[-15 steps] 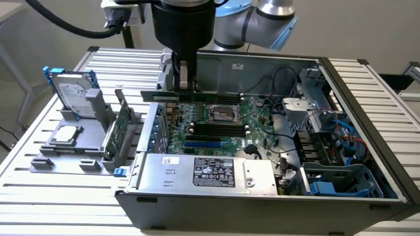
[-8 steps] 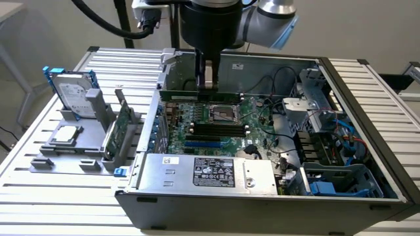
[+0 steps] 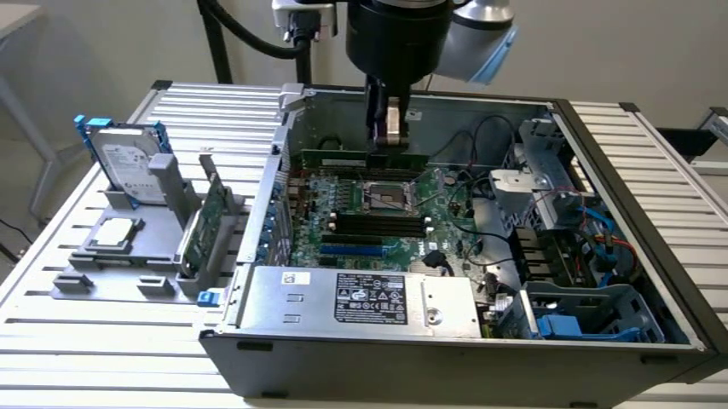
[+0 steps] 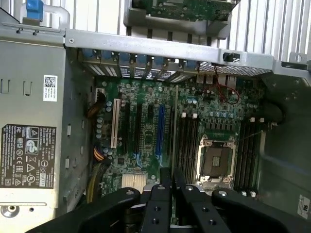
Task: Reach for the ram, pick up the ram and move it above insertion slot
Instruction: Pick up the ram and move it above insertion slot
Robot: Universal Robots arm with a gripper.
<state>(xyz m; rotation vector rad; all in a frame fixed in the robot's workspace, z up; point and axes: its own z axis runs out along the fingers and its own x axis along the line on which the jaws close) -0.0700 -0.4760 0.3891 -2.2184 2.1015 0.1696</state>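
So the gripper (image 3: 390,143) is hanging inside the open PC case (image 3: 637,170), fingers pinched shut on the ram (image 3: 361,160), a thin green stick held level above the motherboard (image 3: 376,230), over by the far side of the CPU socket (image 3: 391,197). From the wrist view the gripper (image 4: 171,187) looks down on the board, with the black memory slots (image 4: 187,145) next to the socket. Outside the case, at the exterior view's left, a grey rack (image 3: 159,247) holds the hard drive (image 3: 123,162) and a green expansion card (image 3: 203,226).
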